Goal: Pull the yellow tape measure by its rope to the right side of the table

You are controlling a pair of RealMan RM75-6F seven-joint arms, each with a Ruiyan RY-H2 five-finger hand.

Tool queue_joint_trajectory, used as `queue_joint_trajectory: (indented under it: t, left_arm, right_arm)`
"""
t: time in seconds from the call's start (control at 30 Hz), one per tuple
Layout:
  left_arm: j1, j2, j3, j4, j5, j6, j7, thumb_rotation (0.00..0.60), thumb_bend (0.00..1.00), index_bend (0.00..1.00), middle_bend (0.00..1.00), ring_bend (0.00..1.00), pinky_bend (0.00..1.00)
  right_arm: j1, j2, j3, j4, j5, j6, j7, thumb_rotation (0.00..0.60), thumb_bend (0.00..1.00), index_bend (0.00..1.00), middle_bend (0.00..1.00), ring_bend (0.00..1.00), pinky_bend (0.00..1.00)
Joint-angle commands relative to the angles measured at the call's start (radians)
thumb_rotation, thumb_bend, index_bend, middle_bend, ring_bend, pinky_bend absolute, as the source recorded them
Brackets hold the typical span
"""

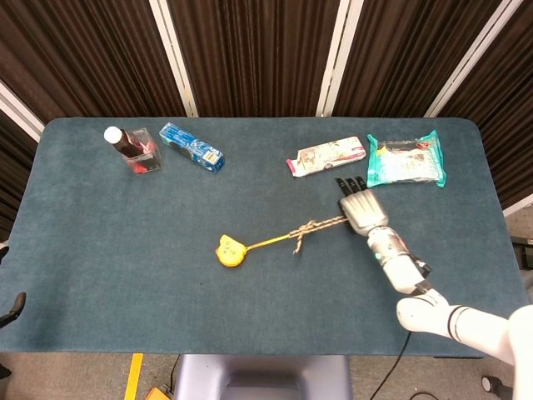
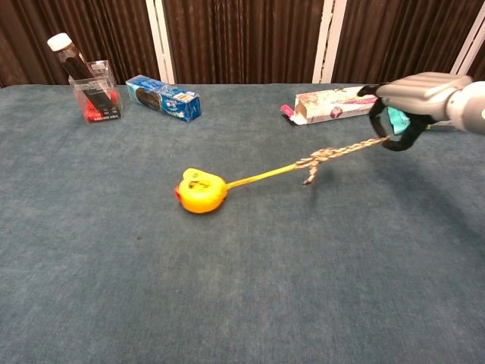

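Note:
The yellow tape measure [image 1: 230, 251] [image 2: 201, 190] lies near the middle of the blue-grey table. Its yellow strap runs right to a knotted braided rope [image 1: 312, 227] [image 2: 327, 157]. My right hand [image 1: 361, 211] [image 2: 413, 99] grips the rope's far end with curled fingers, raised a little above the table, and the rope is pulled taut. The left hand appears only at the left edge of the head view.
A bottle in a clear box [image 1: 133, 148] and a blue packet [image 1: 191, 146] stand at the back left. A patterned pouch [image 1: 326, 156] and a teal wipes pack [image 1: 405, 160] lie at the back right, just behind my right hand. The table's right edge [image 1: 496, 200] is beyond them.

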Motion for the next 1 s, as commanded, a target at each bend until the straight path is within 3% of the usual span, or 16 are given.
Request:
queue_joint_trajectory:
  t: [0.03, 0.57, 1.0]
  left_arm:
    - [-0.001, -0.002, 0.001, 0.0, 0.001, -0.001, 0.004, 0.6, 0.37, 0.08, 0.0, 0.0, 0.11]
    - [-0.005, -0.008, 0.003, -0.002, 0.002, -0.005, 0.019, 0.6, 0.37, 0.08, 0.0, 0.0, 0.11]
    - [-0.011, -0.015, 0.0, -0.006, -0.003, -0.011, 0.039, 0.6, 0.37, 0.08, 0.0, 0.0, 0.11]
  right_arm:
    - [-0.019, 0.029, -0.006, -0.001, 0.001, 0.004, 0.017, 0.6, 0.48, 0.72, 0.11, 0.03, 0.0]
    - [-0.109, 0.204, -0.005, -0.031, -0.009, 0.044, 0.087, 0.6, 0.49, 0.72, 0.11, 0.03, 0.0]
    - [-0.173, 0.267, -0.019, 0.016, 0.01, 0.04, 0.129, 0.6, 0.49, 0.73, 0.11, 0.03, 0.0]
